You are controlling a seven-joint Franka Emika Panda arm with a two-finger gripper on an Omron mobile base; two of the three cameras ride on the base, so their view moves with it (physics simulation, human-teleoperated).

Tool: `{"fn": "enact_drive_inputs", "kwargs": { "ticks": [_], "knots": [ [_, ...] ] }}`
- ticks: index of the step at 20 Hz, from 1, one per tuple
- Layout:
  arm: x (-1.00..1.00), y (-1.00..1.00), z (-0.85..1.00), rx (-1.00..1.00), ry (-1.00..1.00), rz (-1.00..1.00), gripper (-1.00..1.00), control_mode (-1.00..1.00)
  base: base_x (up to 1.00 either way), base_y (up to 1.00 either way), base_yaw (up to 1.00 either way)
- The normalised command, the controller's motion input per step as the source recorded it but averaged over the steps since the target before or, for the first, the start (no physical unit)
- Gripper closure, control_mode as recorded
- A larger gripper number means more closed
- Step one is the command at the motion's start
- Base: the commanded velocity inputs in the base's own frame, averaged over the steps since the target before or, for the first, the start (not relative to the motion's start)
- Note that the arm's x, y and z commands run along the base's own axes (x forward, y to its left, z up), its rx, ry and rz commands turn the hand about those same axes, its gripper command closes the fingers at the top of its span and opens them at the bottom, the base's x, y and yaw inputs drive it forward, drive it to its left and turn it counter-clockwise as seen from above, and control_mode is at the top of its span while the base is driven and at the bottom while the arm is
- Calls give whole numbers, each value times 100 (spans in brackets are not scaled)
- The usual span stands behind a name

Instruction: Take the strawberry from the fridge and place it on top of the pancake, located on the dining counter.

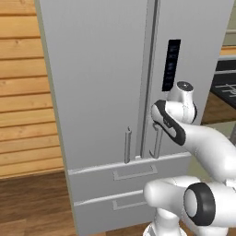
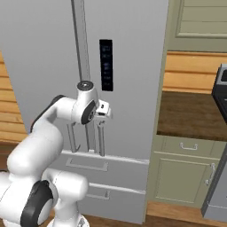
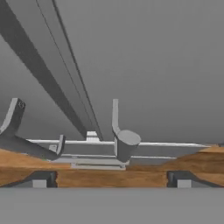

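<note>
The gripper (image 3: 111,180) stands released, its two dark fingertips (image 3: 40,179) set wide apart with nothing between them, just in front of the fridge (image 1: 101,92). In the right base view the gripper (image 2: 105,114) sits at the end of the white arm, close to the top end of the right door's handle (image 2: 101,141); whether it touches the handle is hard to tell. In the left base view the arm's wrist covers the gripper and part of that handle (image 1: 157,144). Both upper doors are shut, so the fridge's inside is hidden. The left door's handle (image 1: 127,145) shows whole there, and the fridge's top is cut off. Two drawers (image 1: 129,177) lie below the doors. A dark panel (image 2: 106,65) sits on the right door. To the right, a brown countertop (image 2: 190,116) tops pale green cabinets (image 2: 184,170). The hand view looks along the door face, showing the right handle's round end (image 3: 126,144).
</note>
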Motion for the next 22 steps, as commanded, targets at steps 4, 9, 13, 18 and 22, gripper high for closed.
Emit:
{"fn": "enact_drive_inputs", "kwargs": {
  "ticks": [4, 9, 13, 18, 22],
  "knots": [
    [41, -32, -56, -4, -2, 0, -100, -100, 0, 0, 0],
    [26, 0, -46, -6, -17, 0, -100, -100, 0, 0, 0],
    [0, 0, -18, 0, -1, 0, -100, -100, 0, 0, 0],
    [14, 0, -15, 0, 0, 0, 100, -100, 0, 0, 0],
    [39, 0, 0, 0, -3, 0, 100, -100, 0, 0, 0]
  ]
}}
